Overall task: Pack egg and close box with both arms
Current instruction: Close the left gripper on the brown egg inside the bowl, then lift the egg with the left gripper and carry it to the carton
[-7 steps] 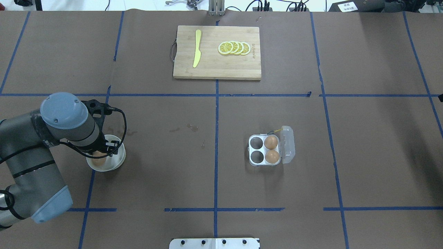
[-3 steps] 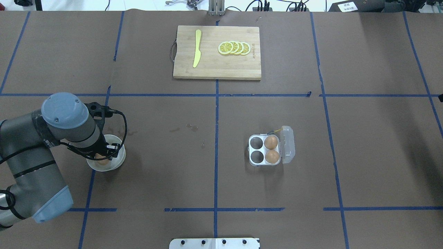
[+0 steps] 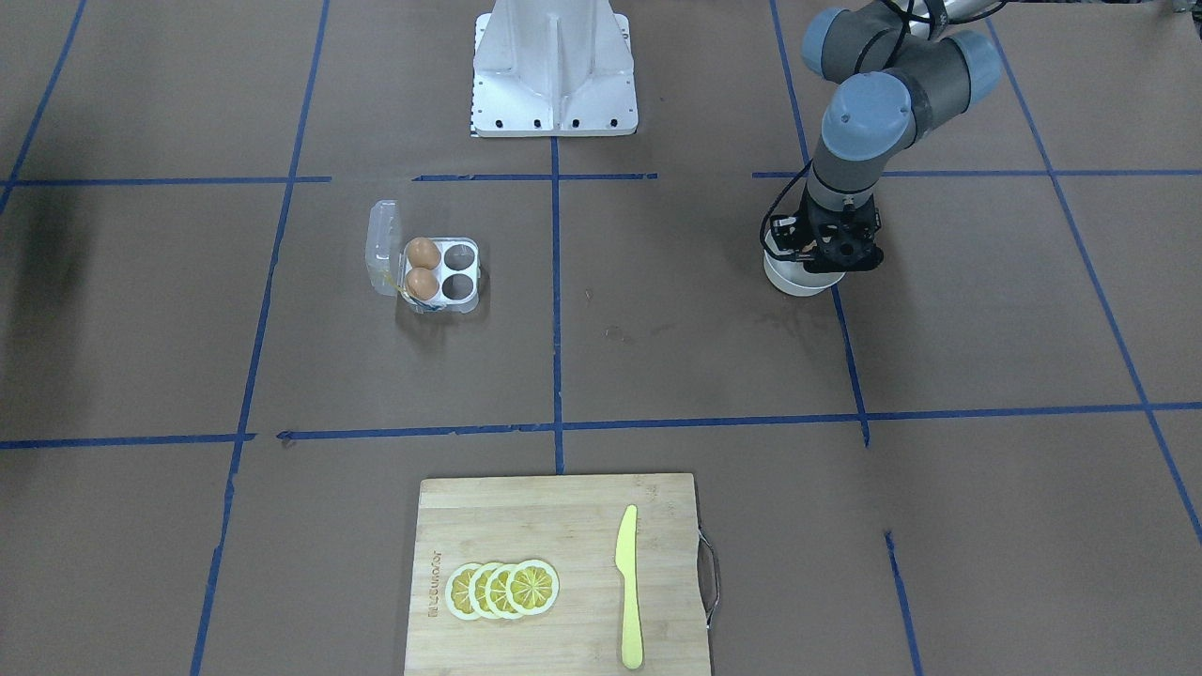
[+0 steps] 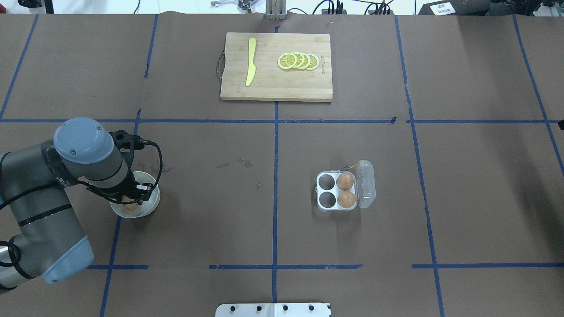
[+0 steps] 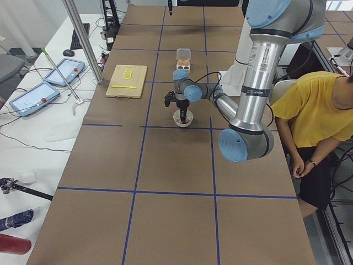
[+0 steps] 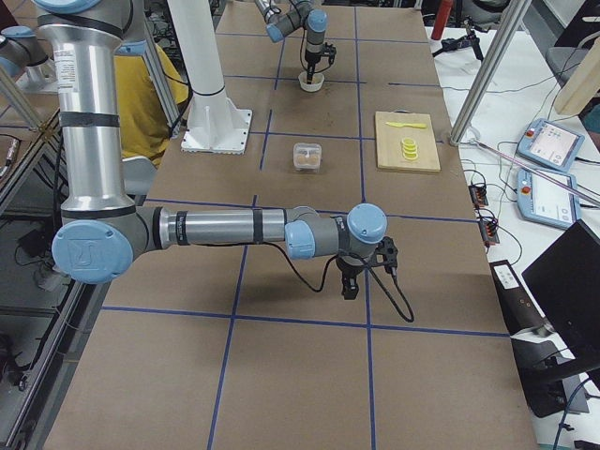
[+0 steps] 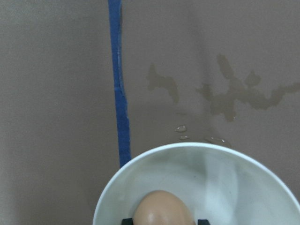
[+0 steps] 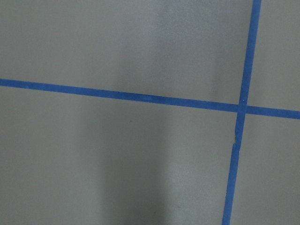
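Observation:
One egg (image 7: 161, 208) lies in the white bowl (image 7: 187, 147) at the table's left (image 4: 151, 203). My left gripper (image 4: 128, 197) reaches down into the bowl, and its black fingertips (image 7: 127, 220) sit tight against both sides of that egg. The box (image 4: 337, 191) stands open right of centre, its clear lid (image 4: 366, 184) folded out. It holds two eggs (image 4: 345, 180) (image 4: 346, 199) in the right cups, and the two left cups (image 4: 326, 181) are empty. My right gripper (image 6: 349, 289) shows in the exterior right view, low over bare table. I cannot tell whether it is open.
A wooden cutting board (image 4: 276, 86) with a yellow knife (image 4: 250, 61) and lemon slices (image 4: 298, 60) lies at the far middle. The white robot base (image 3: 554, 66) stands at the near edge. Small wet spots (image 4: 245, 162) mark the brown paper. A person in yellow (image 5: 311, 110) sits beside the table.
My left arm has sunk a little further into the bowl, covering more of the egg. The box and its eggs have not moved.

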Controlling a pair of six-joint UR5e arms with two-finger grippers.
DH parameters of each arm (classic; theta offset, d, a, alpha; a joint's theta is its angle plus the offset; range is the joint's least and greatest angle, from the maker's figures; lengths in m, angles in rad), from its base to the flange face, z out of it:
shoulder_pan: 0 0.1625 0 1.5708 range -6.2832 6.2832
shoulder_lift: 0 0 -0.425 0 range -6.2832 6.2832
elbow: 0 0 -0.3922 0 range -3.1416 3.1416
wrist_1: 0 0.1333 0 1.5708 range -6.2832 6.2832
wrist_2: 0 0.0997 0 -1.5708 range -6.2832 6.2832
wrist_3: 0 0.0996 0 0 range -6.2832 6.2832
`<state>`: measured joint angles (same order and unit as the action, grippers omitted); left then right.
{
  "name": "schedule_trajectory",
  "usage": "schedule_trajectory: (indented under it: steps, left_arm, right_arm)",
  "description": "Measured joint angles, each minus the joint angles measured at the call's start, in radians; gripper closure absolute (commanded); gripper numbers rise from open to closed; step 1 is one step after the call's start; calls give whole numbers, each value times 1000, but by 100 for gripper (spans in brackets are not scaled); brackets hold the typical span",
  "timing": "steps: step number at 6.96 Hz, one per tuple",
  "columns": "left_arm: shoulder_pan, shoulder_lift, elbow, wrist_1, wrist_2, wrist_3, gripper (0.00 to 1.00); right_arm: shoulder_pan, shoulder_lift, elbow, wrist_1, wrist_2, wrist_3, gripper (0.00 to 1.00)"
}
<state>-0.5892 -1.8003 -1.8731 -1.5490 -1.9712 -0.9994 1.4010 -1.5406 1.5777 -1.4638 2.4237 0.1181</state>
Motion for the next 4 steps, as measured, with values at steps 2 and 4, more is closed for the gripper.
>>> schedule_trajectory:
  steps: [2, 4]
  left_arm:
    - [-6, -14, -41, 27, 0, 1, 100]
    - [-23, -130, -78, 183, 0, 1, 100]
  right_arm:
    - [1, 0, 1, 0, 0, 0, 0]
    - [1, 0, 2, 0, 1, -1, 0]
